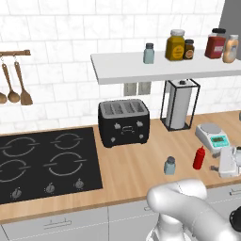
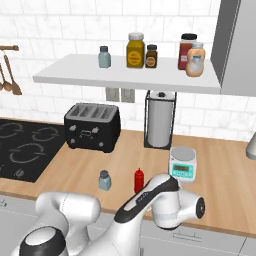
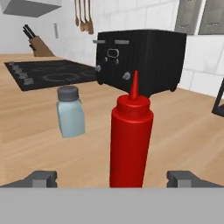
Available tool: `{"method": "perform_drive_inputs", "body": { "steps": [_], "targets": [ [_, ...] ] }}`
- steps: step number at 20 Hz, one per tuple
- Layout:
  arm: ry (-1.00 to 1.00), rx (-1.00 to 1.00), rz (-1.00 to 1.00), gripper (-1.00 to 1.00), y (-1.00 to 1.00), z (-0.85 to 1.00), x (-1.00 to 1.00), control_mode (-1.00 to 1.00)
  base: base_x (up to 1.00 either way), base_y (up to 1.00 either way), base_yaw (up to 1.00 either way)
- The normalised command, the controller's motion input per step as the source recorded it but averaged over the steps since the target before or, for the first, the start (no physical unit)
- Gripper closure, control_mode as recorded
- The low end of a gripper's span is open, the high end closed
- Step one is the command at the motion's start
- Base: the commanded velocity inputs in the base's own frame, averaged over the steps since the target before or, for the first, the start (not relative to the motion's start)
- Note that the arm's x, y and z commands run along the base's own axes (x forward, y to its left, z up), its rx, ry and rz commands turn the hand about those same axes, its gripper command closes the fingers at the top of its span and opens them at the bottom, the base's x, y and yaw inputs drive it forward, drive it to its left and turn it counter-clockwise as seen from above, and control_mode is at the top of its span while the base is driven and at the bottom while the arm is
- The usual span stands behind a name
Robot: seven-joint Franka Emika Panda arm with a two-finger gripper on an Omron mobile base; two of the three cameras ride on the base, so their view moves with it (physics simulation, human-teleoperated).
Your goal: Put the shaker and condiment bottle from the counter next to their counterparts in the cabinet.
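While the gripper (image 3: 112,178) stands spread wide just short of the condiment bottle (image 3: 130,141), nothing is pinched; the bottle stands upright on the counter (image 1: 136,160), just beside the shaker (image 3: 70,112). An off-centre close could tip the bottle into that shaker.

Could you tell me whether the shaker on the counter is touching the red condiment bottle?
Apart: the hand view shows bare counter between the shaker and condiment bottle.
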Motion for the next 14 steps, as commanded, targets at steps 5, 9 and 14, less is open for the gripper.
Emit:
{"method": "perform_drive_inputs", "body": {
  "steps": [5, 9, 14],
  "targets": [
    [0.0, 0.0, 0.0, -1.0, 0.0, -0.26, 0.27, -1.0, 0.0, 0.0, 0.0],
    [0.0, 0.0, 0.0, -1.0, 0.0, -0.09, 0.31, -1.0, 0.0, 0.0, 0.0],
    [0.01, 0.02, 0.0, -1.0, 0.0, -0.04, 0.14, -1.0, 0.0, 0.0, 0.0]
  ]
}}
